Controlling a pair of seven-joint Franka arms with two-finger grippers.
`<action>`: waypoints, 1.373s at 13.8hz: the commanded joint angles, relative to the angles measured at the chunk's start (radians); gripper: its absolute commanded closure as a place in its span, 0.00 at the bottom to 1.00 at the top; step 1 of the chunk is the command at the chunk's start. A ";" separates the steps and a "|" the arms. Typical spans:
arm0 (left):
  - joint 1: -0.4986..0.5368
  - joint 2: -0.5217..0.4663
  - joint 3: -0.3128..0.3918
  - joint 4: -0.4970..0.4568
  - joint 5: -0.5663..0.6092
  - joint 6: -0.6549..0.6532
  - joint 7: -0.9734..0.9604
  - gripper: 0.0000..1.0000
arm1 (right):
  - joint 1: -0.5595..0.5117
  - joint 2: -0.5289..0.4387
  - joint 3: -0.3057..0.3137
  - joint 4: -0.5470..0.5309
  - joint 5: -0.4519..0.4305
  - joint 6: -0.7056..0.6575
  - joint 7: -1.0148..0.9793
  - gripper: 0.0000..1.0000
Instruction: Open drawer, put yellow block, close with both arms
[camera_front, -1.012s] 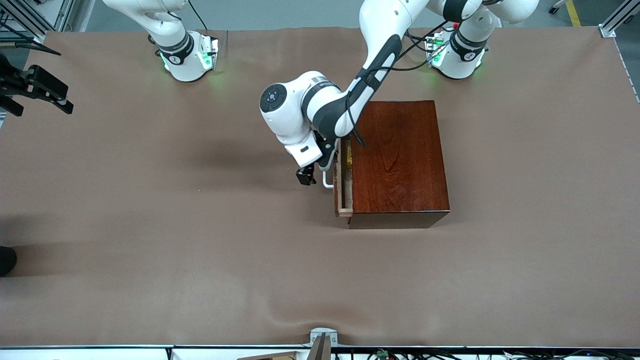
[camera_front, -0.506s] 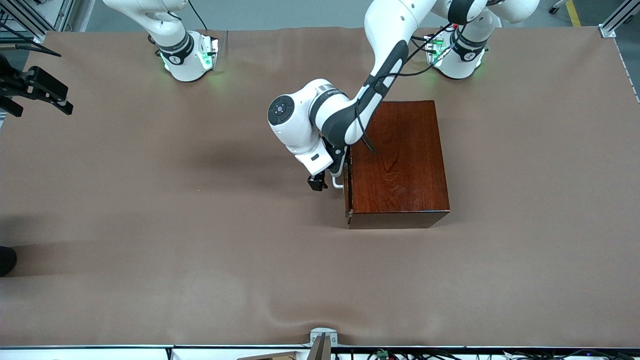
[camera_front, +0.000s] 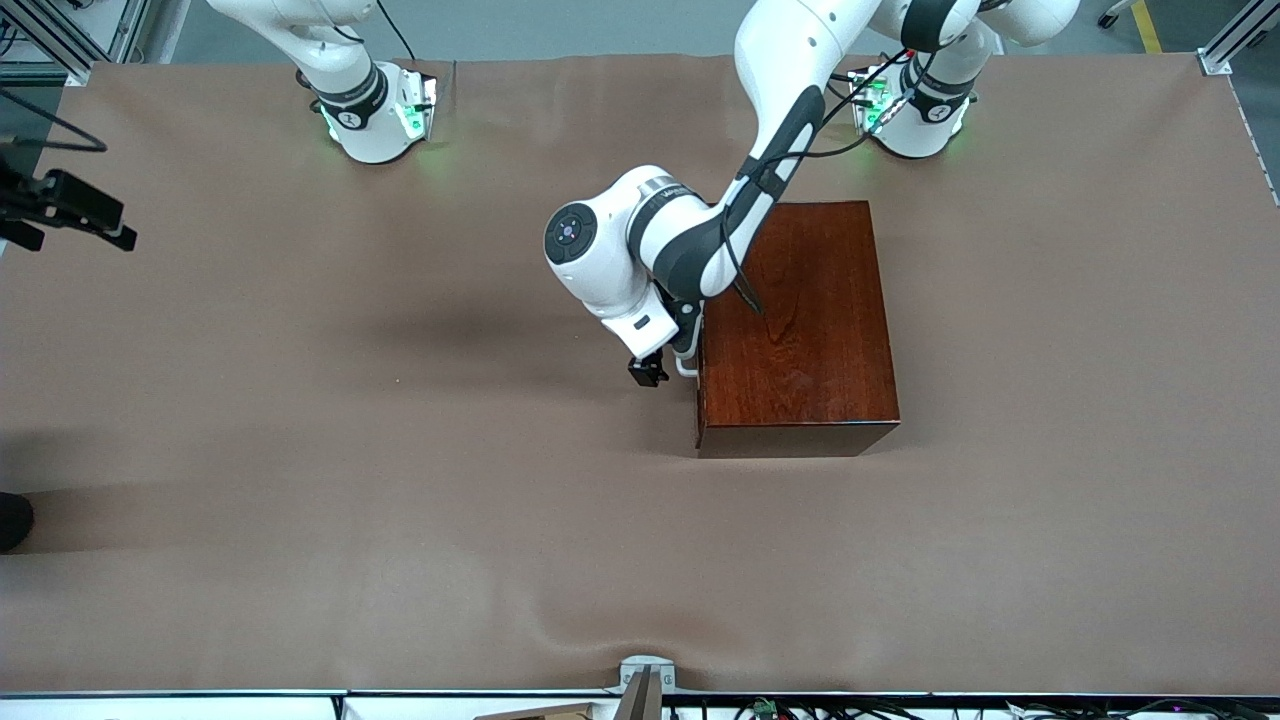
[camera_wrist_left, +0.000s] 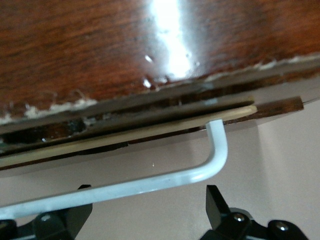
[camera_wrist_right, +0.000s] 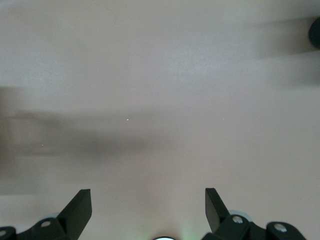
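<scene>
The drawer (camera_front: 697, 385) sits pushed into the mahogany box (camera_front: 800, 320), its front flush with the box face. Its white handle (camera_front: 685, 368) sticks out toward the right arm's end of the table. My left gripper (camera_front: 648, 372) is open at the handle. In the left wrist view the handle bar (camera_wrist_left: 150, 183) runs across in front of the left gripper (camera_wrist_left: 148, 190), and the drawer's pale edge (camera_wrist_left: 150, 129) shows only a thin gap. The yellow block is hidden. My right gripper (camera_front: 95, 215) waits open in the air over the table's right-arm end, with only cloth below the right gripper (camera_wrist_right: 148, 200).
Brown cloth (camera_front: 400, 480) covers the whole table. The arms' white bases (camera_front: 375, 120) stand along the edge farthest from the front camera. A metal bracket (camera_front: 645, 675) sits at the nearest edge.
The drawer has slid from partly open, with the yellow block showing inside, to shut. My left gripper moved with the handle toward the box. The right gripper shifted slightly.
</scene>
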 joint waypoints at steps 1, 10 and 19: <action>0.005 -0.017 0.000 -0.017 0.014 -0.023 -0.021 0.00 | -0.020 -0.014 0.017 -0.017 0.016 0.008 -0.018 0.00; 0.006 -0.115 -0.062 0.006 -0.023 0.019 -0.031 0.00 | 0.044 -0.015 0.019 -0.017 -0.068 0.012 -0.021 0.00; 0.225 -0.515 -0.049 -0.014 -0.117 -0.230 0.563 0.00 | 0.046 -0.014 0.019 -0.015 -0.059 0.011 -0.021 0.00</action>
